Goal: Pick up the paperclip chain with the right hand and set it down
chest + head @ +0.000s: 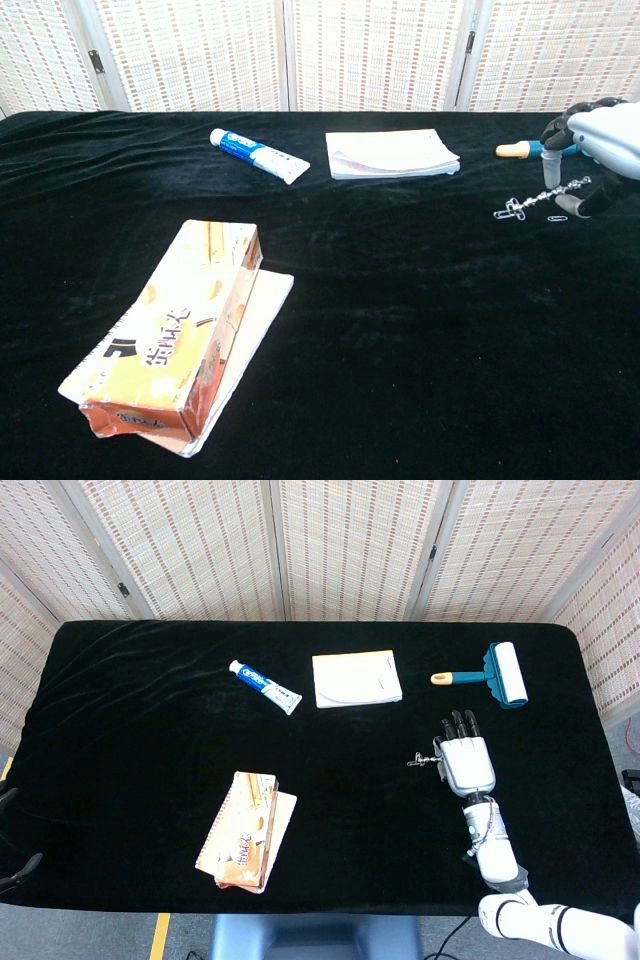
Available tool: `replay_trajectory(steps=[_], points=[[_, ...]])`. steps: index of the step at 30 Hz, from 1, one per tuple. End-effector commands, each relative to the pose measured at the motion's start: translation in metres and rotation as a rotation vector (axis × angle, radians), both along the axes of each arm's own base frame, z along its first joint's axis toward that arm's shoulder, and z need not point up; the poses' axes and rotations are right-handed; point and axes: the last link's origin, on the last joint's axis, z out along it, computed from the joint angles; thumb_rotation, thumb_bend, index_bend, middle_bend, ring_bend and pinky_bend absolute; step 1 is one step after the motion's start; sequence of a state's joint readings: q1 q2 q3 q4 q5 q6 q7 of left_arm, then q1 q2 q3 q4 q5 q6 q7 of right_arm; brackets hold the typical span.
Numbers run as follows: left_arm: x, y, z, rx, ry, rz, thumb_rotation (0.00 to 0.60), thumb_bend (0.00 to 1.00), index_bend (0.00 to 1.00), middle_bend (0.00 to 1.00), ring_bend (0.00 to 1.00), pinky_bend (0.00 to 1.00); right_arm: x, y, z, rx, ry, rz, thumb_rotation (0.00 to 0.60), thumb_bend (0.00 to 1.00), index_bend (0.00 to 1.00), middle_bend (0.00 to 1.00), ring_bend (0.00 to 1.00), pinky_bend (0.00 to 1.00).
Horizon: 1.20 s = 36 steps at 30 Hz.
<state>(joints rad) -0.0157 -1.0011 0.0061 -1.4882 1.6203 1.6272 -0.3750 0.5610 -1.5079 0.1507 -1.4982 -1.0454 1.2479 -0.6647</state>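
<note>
Pick-up looked done. Right hand [467, 763], white w/ dark fingers [560, 124], sat at mid-right of head view & far right edge of chest view. It held the short silver paperclip chain [538, 199] by one end: fingers curled down, the chain's near end pinched under them, the rest trailing out to frame-left. In chest view the chain ran at a slant & appeared clear of the black cloth-covered surface [150, 730], so judged lifted, not resting. Exact pinch contact too small to resolve. One loose clip lay on the cloth just below the hand; not linked.

Left: set-down only. Chain not yet on the surface, fingers not yet released.

Left hand seen only at far left edge of head view.

Other items, all well apart from the chain:
- blue & white toothpaste tube [264, 686], upper centre-left of head view
- white notepad [357, 679], upper centre
- teal lint roller w/ yellow handle [492, 675], upper right, nearest to the hand
- orange snack box on a white sheet [243, 830], lower centre-left

Judgement: roughly halfway; the area beneath the hand looked bare for placing, save for the loose clip.
</note>
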Motion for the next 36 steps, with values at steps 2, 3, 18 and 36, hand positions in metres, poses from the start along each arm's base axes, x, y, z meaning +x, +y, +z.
replay_trajectory(steps=[2,3,18,36], points=[[0.0,0.0,-0.001,0.007,0.004,0.003,0.6,0.32,0.0,0.0,0.01,0.0,-0.002,0.022,0.004,0.023,-0.033,0.033,0.6,0.45,0.93,0.21,0.06,0.0],[0.0,0.0,-0.001,0.009,0.005,0.004,0.6,0.32,0.0,0.0,0.01,0.0,-0.002,0.026,0.004,0.031,-0.041,0.041,0.6,0.45,0.93,0.21,0.06,0.0],[0.001,-0.001,-0.006,0.015,0.029,0.014,0.6,0.32,0.0,0.0,0.01,0.0,-0.046,0.09,0.007,0.094,-0.133,0.055,0.6,0.45,0.93,0.21,0.06,0.0],[0.0,-0.003,-0.002,0.026,0.015,0.009,0.6,0.32,0.0,0.0,0.01,0.0,-0.059,0.092,-0.002,0.151,-0.144,0.029,0.6,0.45,0.26,0.04,0.02,0.0]])
